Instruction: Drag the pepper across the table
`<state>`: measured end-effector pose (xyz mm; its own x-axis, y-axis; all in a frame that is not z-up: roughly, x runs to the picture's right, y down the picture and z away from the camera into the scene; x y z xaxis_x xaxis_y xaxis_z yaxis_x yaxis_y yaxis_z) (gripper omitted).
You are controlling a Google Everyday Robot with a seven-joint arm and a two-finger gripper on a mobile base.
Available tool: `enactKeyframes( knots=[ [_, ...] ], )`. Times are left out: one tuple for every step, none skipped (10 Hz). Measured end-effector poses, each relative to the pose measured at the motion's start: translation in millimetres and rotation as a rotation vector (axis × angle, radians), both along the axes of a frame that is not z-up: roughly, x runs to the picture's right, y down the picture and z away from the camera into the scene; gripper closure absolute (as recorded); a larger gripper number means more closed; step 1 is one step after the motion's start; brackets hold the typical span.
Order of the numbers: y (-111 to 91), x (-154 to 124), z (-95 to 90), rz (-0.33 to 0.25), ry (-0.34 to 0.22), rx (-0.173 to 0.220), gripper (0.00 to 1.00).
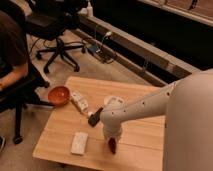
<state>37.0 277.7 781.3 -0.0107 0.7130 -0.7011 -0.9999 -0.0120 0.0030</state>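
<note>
One hand (112, 135) in view, pointing straight down over the near part of the light wood-plank tabletop (150, 142). Small dark-red chili pepper (112, 146) sits right under its tip and looks to be touching it. The hand is partly open and still closing; can't tell whether it actually has the pepper. Slim black remote (95, 117) just left of and behind the hand, near the white arm. Flat white rectangular pack (79, 143) left of the hand, apart from it. Round orange-red bowl (59, 94) far left-back at the tabletop's corner, pale wrapped bar (79, 100) beside it. White rounded object (114, 101) behind the hand.
</note>
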Motion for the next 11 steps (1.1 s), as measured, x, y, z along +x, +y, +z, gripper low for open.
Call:
enactKeyframes(
  knots=[
    [-1,2,0.3,0.002,0.004,-0.002,0.81],
    [-2,5,0.5,0.004,0.010,-0.006,0.89],
    [-3,7,0.2,0.005,0.014,-0.011,0.91],
    [-3,10,0.2,0.004,0.020,-0.019,0.91],
    [-2,11,0.6,0.003,0.023,-0.025,0.91],
    [-2,12,1.4,0.002,0.026,-0.030,0.91],
    [-3,9,3.7,-0.003,0.023,-0.037,0.91],
    [-5,4,6.4,-0.007,0.016,-0.040,0.91],
    [-7,0,9.0,-0.013,0.010,-0.043,0.91],
    [-12,-8,13.7,-0.017,-0.004,-0.038,0.91],
    [-17,-17,17.4,-0.023,-0.019,-0.033,0.91]
  ],
)
